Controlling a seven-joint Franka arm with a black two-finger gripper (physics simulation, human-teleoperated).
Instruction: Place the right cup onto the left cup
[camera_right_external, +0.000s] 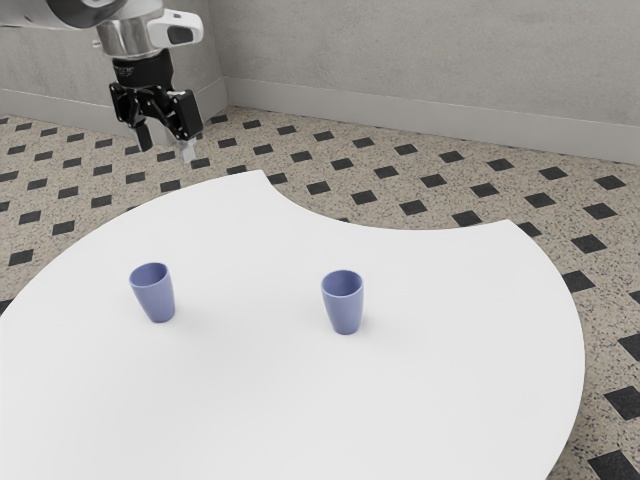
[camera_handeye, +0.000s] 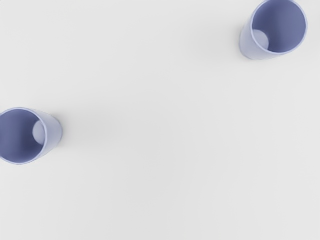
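Blue cup (camera_right_external: 155, 300) upright on white table (camera_right_external: 250, 400); second blue cup (camera_right_external: 345, 312) well apart

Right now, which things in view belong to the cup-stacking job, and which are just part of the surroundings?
Job:
- one blue cup, toward the exterior view's left
- other blue cup, toward its right
- open pincer

Surroundings:
- white table, under both cups
- patterned floor
- grey wall
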